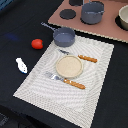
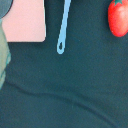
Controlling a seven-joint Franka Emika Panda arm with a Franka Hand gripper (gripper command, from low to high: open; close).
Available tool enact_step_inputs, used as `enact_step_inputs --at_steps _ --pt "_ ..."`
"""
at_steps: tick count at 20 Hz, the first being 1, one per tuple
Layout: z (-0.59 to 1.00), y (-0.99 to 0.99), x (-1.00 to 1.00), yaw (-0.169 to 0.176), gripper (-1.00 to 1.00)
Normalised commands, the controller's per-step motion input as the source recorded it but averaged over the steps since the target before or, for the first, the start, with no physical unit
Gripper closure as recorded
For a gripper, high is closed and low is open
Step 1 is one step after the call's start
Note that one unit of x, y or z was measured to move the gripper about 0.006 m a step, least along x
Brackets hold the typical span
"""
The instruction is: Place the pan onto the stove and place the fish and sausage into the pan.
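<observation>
The pan (image 1: pixel 64 36) is sitting on the placemat (image 1: pixel 95 75), its rim overhanging the far corner, handle (image 2: pixel 63 27) reaching onto the dark desk (image 1: pixel 20 20), short of the stove (image 1: pixel 107 29). The sausage (image 1: pixel 37 44) and fish (image 1: pixel 21 65) are lying on the desk beside the mat. One of the jaws is in sight.
</observation>
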Motion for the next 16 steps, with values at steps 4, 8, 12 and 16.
enact_step_inputs --at_steps 4,8,12,16 --pt "-0.14 0.00 -0.02 0.000 -1.00" --pt "-0.30 -0.15 0.06 0.000 -1.00" --pt "-0.23 -0.24 0.15 -0.047 -1.00" --pt "-0.15 -0.17 0.40 -0.098 -1.00"
